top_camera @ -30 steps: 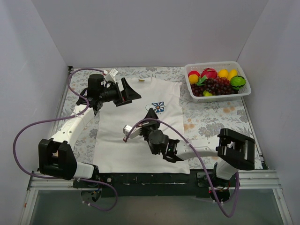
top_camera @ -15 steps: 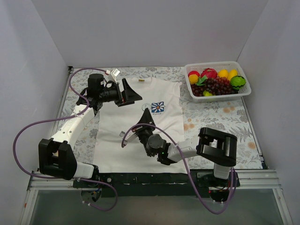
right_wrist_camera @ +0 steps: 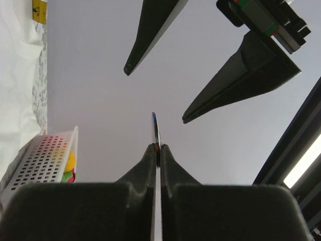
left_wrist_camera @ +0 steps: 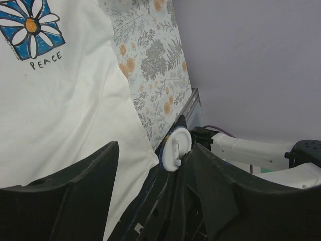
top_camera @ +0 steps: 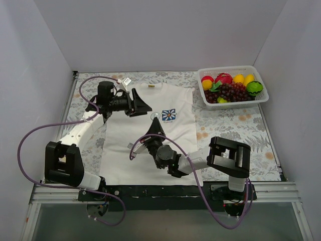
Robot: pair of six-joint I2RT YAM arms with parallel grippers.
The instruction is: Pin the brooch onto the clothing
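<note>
The clothing, a white T-shirt (top_camera: pixel 125 145) with a blue flower print (top_camera: pixel 169 115), lies flat on the table. My right gripper (top_camera: pixel 155 121) points up above it, shut on the brooch (top_camera: pixel 156 115). In the right wrist view the brooch (right_wrist_camera: pixel 155 126) stands edge-on between the pads. The left wrist view shows its white round back with the pin (left_wrist_camera: pixel 176 149). My left gripper (top_camera: pixel 143 106) hovers just left of the brooch, part open and closing, with nothing between its fingers (right_wrist_camera: pixel 150 35). The brooch lies just beyond its right fingertip.
A white basket (top_camera: pixel 255 69) of plastic fruit stands at the back right. A floral cloth (top_camera: pixel 225 125) covers the table around the shirt. Purple cables loop from both arms. Grey walls close in the left, back and right sides.
My right elbow has swung left, keeping the raised brooch close to the left gripper. The left gripper has narrowed its jaws and shifted slightly right.
</note>
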